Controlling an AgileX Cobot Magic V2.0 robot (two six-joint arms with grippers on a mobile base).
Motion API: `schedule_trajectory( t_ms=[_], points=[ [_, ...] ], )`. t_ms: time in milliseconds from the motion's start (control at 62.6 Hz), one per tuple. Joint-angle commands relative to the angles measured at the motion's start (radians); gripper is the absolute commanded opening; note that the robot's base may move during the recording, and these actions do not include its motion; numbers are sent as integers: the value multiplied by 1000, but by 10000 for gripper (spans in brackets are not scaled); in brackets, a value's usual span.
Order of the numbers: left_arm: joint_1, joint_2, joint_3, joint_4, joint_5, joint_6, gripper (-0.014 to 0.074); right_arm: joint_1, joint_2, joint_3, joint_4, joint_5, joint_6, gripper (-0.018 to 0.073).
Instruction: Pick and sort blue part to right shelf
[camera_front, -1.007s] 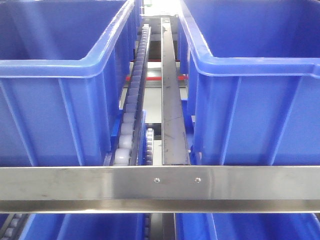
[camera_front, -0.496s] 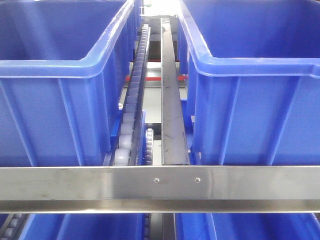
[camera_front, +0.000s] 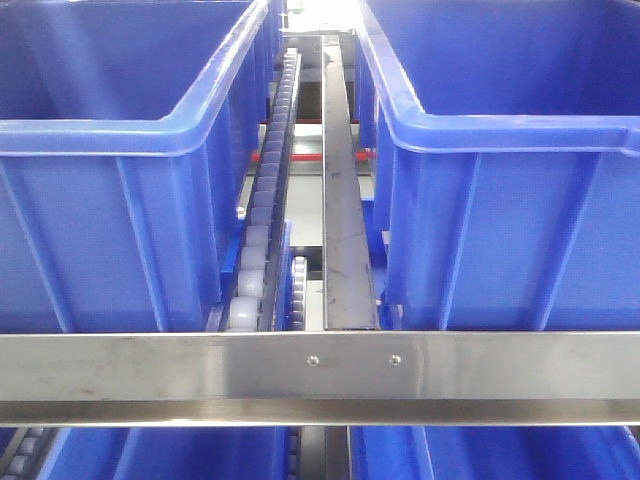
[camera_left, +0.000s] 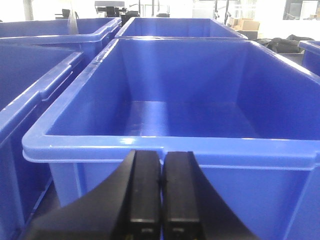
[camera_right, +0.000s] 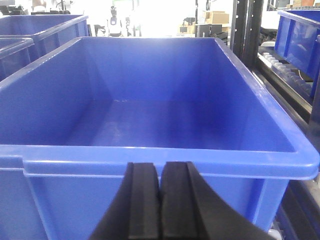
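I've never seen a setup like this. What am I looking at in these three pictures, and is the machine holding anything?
It is a two-armed robot facing a steel shelf of big blue bins. The front view looks between two bins, down a white roller track and a metal rail. The other two pictures come from cameras on the wrists. The left gripper and the right gripper are the black fingers at the bottom, pressed shut with nothing between them. Each points at a blue bin whose visible inside looks empty. The blue part to sort appears nowhere.
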Motion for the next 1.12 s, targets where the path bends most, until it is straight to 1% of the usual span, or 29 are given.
schedule_trajectory(
  t_ms=[0,1103],
  points=[
    [0,-22,24,-11,-82,0,136,-6,-22,-23,-8,-93,-1,28],
    [0,-22,24,-11,-82,0,136,-6,-22,-23,-8,-93,-1,28]
  ],
)
